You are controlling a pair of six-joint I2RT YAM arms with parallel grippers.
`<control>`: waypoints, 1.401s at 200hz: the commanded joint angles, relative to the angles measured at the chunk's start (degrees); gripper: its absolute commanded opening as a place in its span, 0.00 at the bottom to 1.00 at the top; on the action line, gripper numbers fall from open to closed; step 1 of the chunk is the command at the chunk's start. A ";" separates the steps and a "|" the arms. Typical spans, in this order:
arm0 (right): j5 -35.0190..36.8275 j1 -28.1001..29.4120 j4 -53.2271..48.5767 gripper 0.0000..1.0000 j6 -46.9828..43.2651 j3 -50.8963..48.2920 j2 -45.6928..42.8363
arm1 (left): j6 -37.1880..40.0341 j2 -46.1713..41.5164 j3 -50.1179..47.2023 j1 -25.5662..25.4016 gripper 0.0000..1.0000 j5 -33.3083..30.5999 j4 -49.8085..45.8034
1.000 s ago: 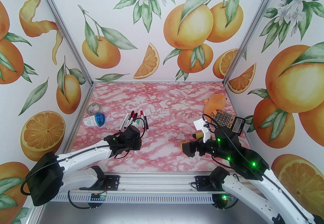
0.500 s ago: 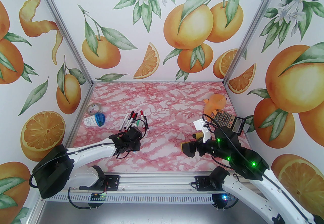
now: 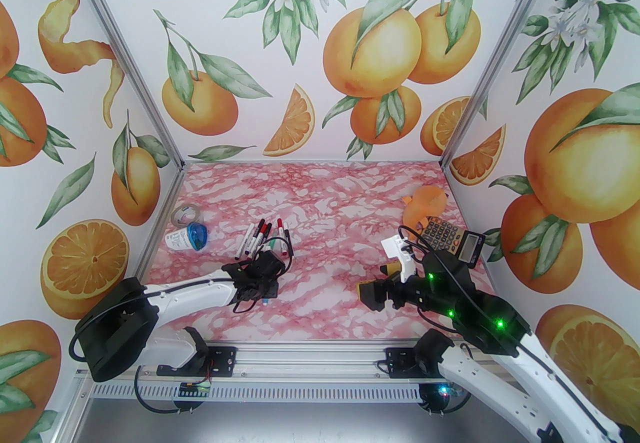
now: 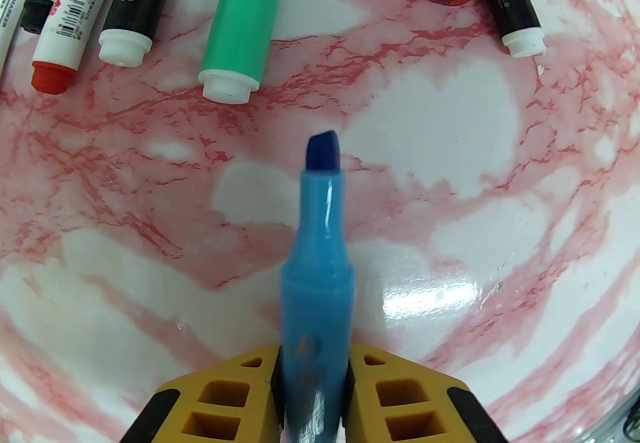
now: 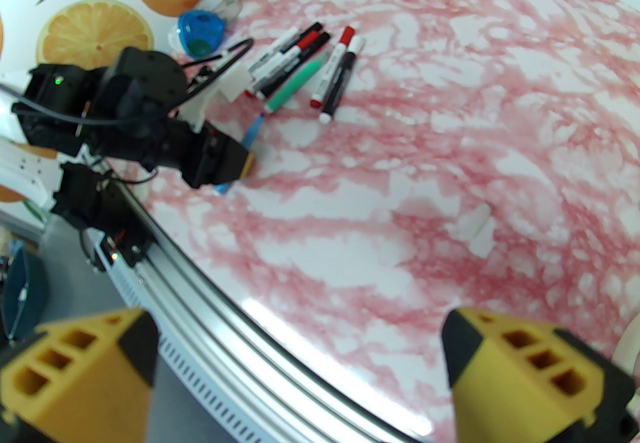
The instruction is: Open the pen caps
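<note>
My left gripper [image 4: 312,361] is shut on a blue pen [image 4: 317,281] whose bare dark-blue tip points at the pile of pens [image 3: 267,238]. The same gripper [image 3: 262,287] hangs low over the pink table, just in front of the pile. A green pen [image 4: 247,16] lies nearest the tip, between black and white-barrelled pens. Red pen caps [image 5: 346,34] and a white one [image 5: 356,45] sit on the far ends of the lying pens. My right gripper [image 5: 300,356] is open and holds nothing; it hovers [image 3: 367,296] over the table's right half.
At the back left lie a tape roll [image 3: 186,214] and a white tub with a blue lid [image 3: 189,237]. An orange plush toy [image 3: 425,203] and a calculator [image 3: 450,237] sit at the right, behind the right arm. Printed walls close in three sides.
The left arm's elbow has swung right and forward while its gripper stayed just in front of the pens, and a bit of the blue pen now shows below it. The right arm has not moved.
</note>
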 commanded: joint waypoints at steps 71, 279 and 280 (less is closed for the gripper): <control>0.70 0.33 0.01 1.00 -0.43 -0.37 0.02 | -0.34 -0.80 0.66 0.28 0.34 -1.46 -1.70; 2.81 0.30 0.11 1.00 -0.24 -0.42 -2.21 | 31.39 5.99 26.96 27.05 0.53 13.13 -17.54; 2.81 0.31 0.13 1.00 -0.20 -0.40 -2.21 | 31.46 6.16 27.02 27.21 0.53 13.22 -17.48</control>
